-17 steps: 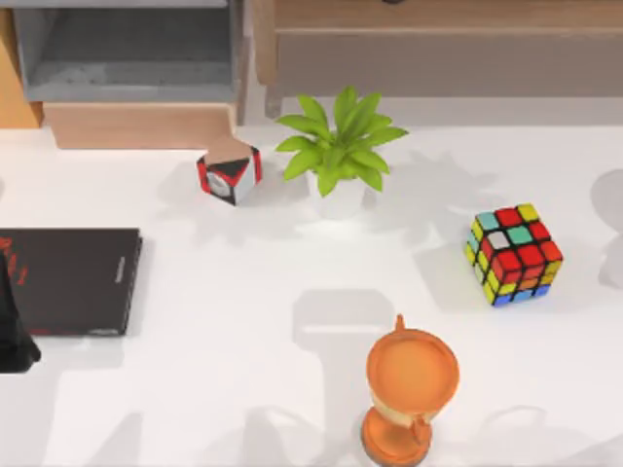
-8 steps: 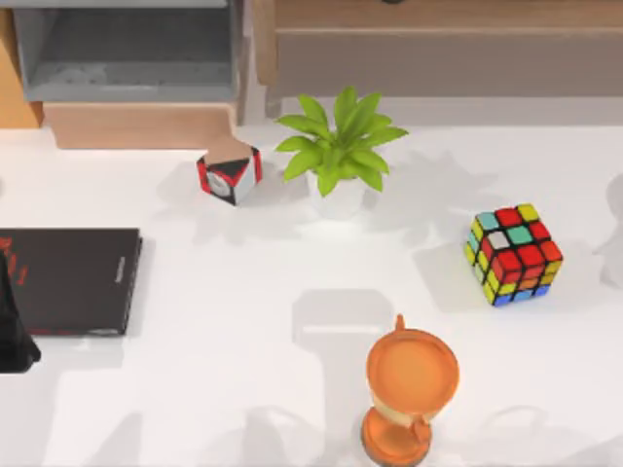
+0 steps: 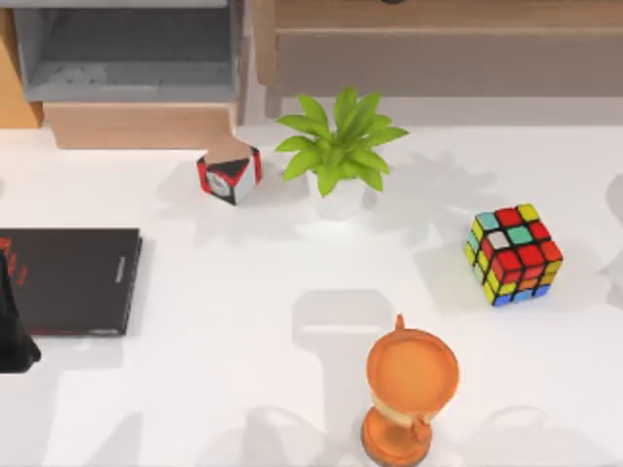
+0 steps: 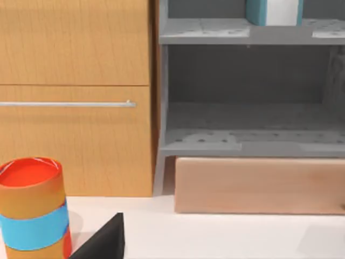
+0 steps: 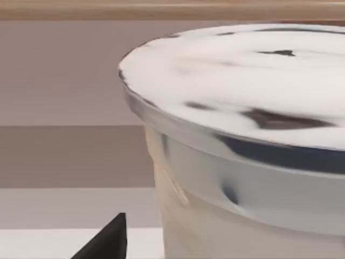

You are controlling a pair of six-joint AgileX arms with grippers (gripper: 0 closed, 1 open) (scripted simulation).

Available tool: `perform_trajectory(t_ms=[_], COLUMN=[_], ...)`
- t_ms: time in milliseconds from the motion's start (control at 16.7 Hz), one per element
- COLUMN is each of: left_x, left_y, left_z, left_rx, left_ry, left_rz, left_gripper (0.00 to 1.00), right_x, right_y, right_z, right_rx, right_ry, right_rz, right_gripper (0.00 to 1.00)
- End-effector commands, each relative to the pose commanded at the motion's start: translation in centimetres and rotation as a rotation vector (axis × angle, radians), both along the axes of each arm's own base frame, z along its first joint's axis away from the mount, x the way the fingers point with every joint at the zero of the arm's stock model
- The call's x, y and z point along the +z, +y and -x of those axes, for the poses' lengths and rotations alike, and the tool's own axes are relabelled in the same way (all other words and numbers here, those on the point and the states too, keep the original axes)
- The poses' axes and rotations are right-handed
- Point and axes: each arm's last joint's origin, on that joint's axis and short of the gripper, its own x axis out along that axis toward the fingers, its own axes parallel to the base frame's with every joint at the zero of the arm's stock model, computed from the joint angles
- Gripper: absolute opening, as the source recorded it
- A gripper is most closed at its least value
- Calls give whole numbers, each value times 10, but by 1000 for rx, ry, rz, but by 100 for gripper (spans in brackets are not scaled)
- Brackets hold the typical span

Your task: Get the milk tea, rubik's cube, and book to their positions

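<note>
The rubik's cube [image 3: 514,255] sits on the white table at the right, with no gripper near it. In the right wrist view the milk tea [image 5: 242,162], a pale cup with a white lid, stands very close beside one dark fingertip [image 5: 105,244] of my right gripper. The book [image 4: 260,11], light blue with white page edges, stands upright on the grey shelf's upper level in the left wrist view. A dark part of my left arm [image 3: 14,331] rests at the table's left edge, and one of its fingertips [image 4: 105,244] points toward the shelf.
A potted plant [image 3: 336,156] stands mid-back, with a small red, black and white box [image 3: 230,173] to its left. A black slab [image 3: 68,280] lies at the left, an orange hourglass-shaped piece [image 3: 409,394] at the front. An orange and blue can [image 4: 32,210] stands near the wooden cabinet [image 4: 75,81].
The shadows at the table's right edge have shifted slightly. The objects on the table and my left arm have not moved.
</note>
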Motion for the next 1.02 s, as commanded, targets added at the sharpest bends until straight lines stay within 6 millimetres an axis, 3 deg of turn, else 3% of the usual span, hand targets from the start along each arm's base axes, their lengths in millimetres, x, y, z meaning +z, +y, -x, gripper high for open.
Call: perform_trajectory(t_ms=[420, 1020], left_x=[0, 0], left_y=[0, 0], left_z=[0, 0], left_rx=[0, 0], left_ry=[0, 0], left_rz=[0, 0], left_gripper=[100, 100], right_x=[3, 50], right_y=[0, 1], right_z=[6, 25], right_rx=[5, 5], right_ry=[-4, -4], right_rz=[1, 2], right_gripper=[100, 100])
